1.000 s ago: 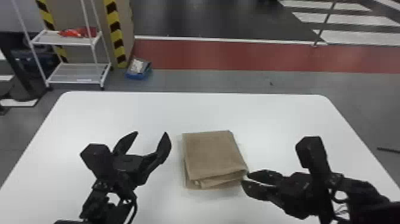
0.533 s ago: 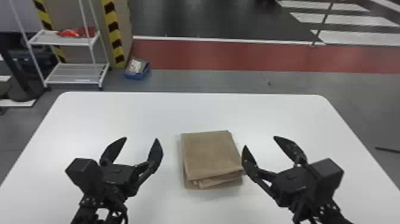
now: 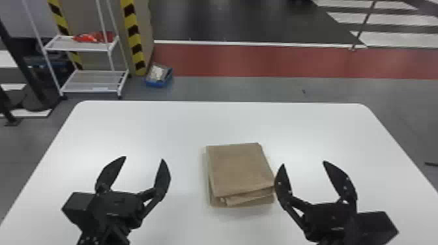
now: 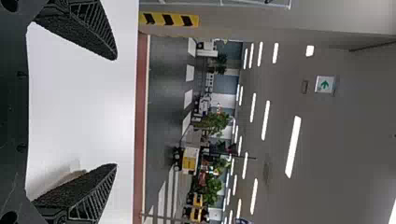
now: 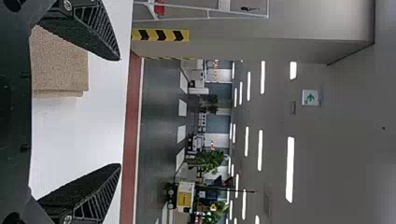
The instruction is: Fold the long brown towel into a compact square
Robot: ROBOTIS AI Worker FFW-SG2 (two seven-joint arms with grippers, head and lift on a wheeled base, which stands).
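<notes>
1. Brown towel (image 3: 239,169): folded, layered, lying flat at lower centre of the head view on the white table (image 3: 182,127).
2. Left gripper (image 3: 142,159): lower left; claw spread, unloaded.
3. Right gripper (image 3: 303,164): lower right, near the towel; claw spread, unloaded.

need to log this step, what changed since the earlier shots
The right end effector swung from pointing left, beside the near right corner of the folded towel, to pointing forward, opened wide and drew rightward. The left end effector, open throughout, drew leftward and toward the robot. The towel stayed put, folded.
</notes>
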